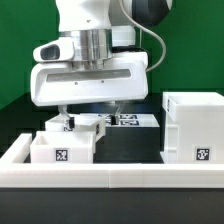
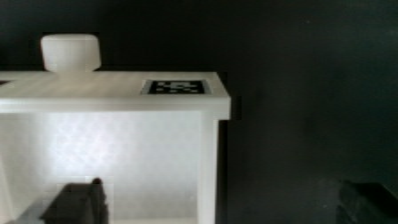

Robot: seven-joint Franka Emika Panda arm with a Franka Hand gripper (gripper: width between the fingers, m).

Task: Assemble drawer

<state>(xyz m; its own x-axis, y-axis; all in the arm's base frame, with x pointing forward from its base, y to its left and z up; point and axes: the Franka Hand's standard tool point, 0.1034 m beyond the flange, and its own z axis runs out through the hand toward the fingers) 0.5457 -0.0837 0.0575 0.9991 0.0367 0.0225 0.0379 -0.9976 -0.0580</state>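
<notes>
My gripper (image 1: 88, 108) hangs open and empty over the table's middle. A small white open-topped tray (image 1: 62, 150) with a tag stands at the front, on the exterior view's left. A second tray (image 1: 72, 125) sits just behind it, under my gripper. In the wrist view this tray (image 2: 107, 140) shows a round knob (image 2: 68, 52) and a tag (image 2: 178, 87). My gripper (image 2: 222, 205) straddles its side wall, with one dark finger (image 2: 75, 202) over the tray's inside and the other over the black table. The tall white housing (image 1: 195, 128) stands on the exterior view's right.
The marker board (image 1: 125, 120) lies on the black table behind the trays. A low white rail (image 1: 110, 178) edges the table's front, and another part of it runs along the exterior view's left.
</notes>
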